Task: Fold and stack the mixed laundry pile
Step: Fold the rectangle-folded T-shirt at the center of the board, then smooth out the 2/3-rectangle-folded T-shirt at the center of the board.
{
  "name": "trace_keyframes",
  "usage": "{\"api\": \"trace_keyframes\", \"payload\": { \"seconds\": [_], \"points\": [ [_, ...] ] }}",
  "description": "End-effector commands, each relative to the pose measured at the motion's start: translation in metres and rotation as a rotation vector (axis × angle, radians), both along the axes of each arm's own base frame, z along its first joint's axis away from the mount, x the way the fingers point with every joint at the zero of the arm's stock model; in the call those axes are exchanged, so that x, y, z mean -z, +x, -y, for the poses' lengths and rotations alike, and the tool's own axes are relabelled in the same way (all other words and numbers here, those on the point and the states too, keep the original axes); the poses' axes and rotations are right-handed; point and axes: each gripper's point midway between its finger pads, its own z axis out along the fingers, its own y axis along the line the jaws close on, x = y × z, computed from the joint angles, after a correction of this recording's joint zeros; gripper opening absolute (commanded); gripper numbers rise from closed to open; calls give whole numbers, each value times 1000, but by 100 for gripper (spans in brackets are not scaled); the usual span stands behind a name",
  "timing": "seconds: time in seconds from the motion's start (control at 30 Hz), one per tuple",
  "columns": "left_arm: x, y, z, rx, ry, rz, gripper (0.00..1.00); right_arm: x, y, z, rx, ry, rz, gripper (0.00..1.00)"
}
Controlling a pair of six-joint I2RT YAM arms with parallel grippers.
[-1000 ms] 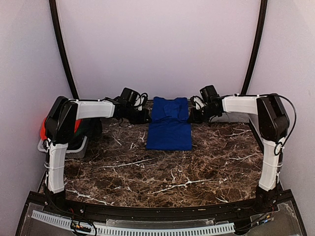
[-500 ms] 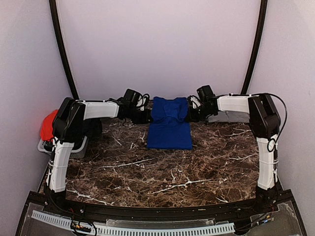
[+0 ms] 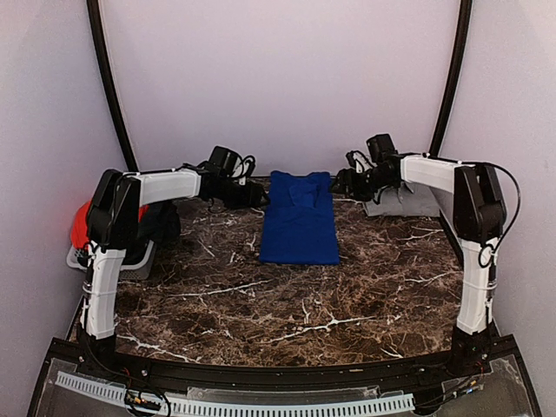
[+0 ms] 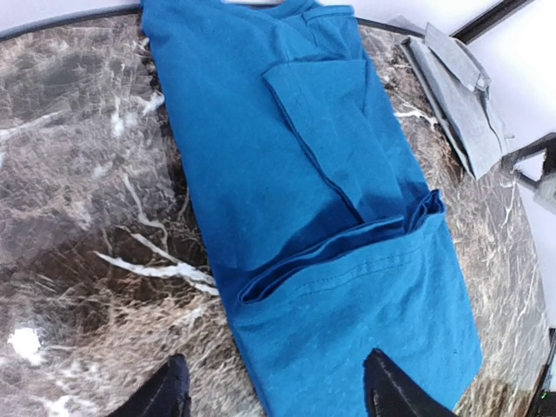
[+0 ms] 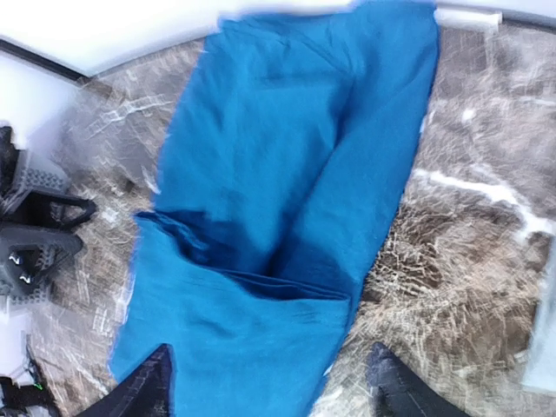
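Royal-blue T-shirt (image 3: 300, 221) lies at twelve o'clock on the marble table (image 3: 347, 295), folded into a long strip with the sleeves turned in. Left gripper (image 4: 280, 393) and right gripper (image 5: 267, 387) hover at its ten and two o'clock flanks, jaws apart, holding nothing. Cloth judged light, limp and apt to slide on the polished top; best pinched at the doubled corners. Red-orange garment (image 3: 82, 228) and dark cloth (image 3: 158, 228) wait in the basket (image 3: 130, 262) at nine o'clock. Plain pale walls (image 3: 278, 87) close the bay

blue tee (image 3: 300, 221) x1 | claws x2: L claw (image 4: 276, 358), R claw (image 5: 269, 348) | basket (image 3: 139, 259) x1 | grey garment (image 3: 426, 207) x1
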Motion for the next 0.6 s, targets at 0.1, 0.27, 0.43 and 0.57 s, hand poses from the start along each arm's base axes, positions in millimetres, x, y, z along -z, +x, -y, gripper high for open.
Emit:
{"api": "trace_keyframes", "payload": {
  "seconds": [0.1,0.27,0.43,0.57],
  "points": [
    [-94,-61,8,125,-181,77,94,-95,-67,-20,-171,251,51,94],
    [-78,-140,35,227,-243,-20,98,-81,-142,-54,-284,394,-93,99],
    [-61,-195,75,321,-350,-107,99,-54,-182,-85,-328,446,-202,99],
    [-50,-205,85,314,-406,-165,99,-30,-188,-95,-305,484,-264,98]
  ]
}}
